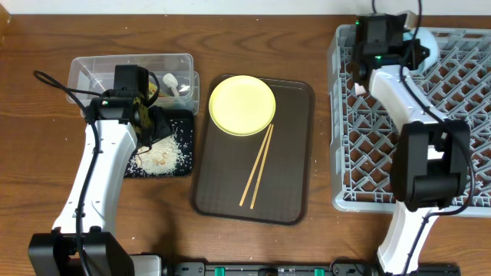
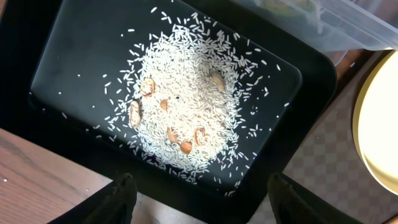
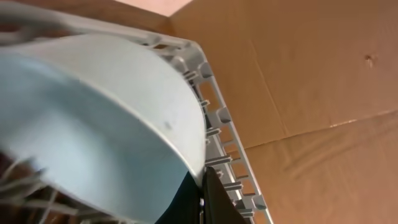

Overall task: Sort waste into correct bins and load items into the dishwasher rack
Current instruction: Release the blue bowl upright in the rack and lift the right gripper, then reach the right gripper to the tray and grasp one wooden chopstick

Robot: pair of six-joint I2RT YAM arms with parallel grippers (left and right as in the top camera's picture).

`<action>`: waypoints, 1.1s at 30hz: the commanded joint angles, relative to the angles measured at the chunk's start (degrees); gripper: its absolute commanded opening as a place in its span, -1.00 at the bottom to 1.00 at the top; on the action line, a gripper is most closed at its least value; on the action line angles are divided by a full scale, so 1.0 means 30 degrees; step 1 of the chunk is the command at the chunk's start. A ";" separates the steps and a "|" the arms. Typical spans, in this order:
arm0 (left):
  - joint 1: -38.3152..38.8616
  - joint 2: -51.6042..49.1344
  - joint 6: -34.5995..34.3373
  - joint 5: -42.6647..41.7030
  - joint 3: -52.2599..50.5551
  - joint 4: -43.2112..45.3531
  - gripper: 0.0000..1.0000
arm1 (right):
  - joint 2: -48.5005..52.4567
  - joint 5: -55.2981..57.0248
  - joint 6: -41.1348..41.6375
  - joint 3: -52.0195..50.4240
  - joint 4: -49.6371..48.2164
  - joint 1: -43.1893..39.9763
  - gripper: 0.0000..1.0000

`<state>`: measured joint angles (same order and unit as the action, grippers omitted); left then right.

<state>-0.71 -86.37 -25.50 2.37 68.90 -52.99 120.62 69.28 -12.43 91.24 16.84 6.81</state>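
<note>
My left gripper (image 1: 157, 123) (image 2: 199, 180) is open and empty just above the black tray (image 1: 182, 126) (image 2: 81, 50), which holds a pile of rice scraps (image 1: 163, 156) (image 2: 186, 99) with a few brown bits. The clear tub (image 1: 100, 69) (image 2: 348, 25) behind it holds a white spoon (image 1: 173, 80) and a colourful wrapper (image 1: 152, 90). The yellow plate (image 1: 242, 104) (image 2: 382, 124) and chopsticks (image 1: 257, 167) lie on the brown serving tray. My right gripper (image 1: 414, 50) (image 3: 202, 180) is shut on the rim of the light blue bowl (image 3: 93, 124) at the far edge of the grey rack (image 1: 368, 153) (image 3: 217, 118). No white bowl or cup shows.
The dark brown serving tray (image 1: 291, 176) sits between the bins and the rack. The right arm stretches over the rack's middle. A black cable runs left of the left arm, and brown cardboard stands behind the rack.
</note>
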 commanded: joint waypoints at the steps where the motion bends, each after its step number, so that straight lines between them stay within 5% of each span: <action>1: -0.0080 0.0073 -0.0051 0.0364 -0.0022 -0.0124 0.42 | 0.0393 0.0328 0.0801 0.0153 0.0532 0.0736 -0.98; 15: -0.0080 0.0073 -0.0044 0.0364 -0.0022 -0.0124 0.43 | -0.1260 -0.3198 0.8546 0.0160 0.6892 0.0831 -0.78; 20: -0.0080 0.0073 -0.0044 0.0364 -0.0022 -0.0117 0.43 | -0.2718 -0.5413 0.8932 0.0160 0.7817 0.0576 -0.38; 24: -0.0080 0.0073 -0.0044 0.0364 -0.0022 -0.0117 0.42 | -0.3963 -0.7264 0.8918 0.0160 0.7825 0.0576 -0.25; 28: -0.0080 0.0073 -0.0044 0.0364 -0.0022 -0.0117 0.43 | -0.5304 -1.1045 0.8910 0.0160 0.8109 0.0619 0.00; 33: -0.0080 0.0073 -0.0044 0.0372 -0.0022 -0.0117 0.43 | -0.6091 -1.9810 0.8801 0.0160 0.9129 0.0707 0.07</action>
<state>-0.71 -86.37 -25.50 2.37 68.90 -53.12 103.20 29.69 13.26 91.24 43.09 8.60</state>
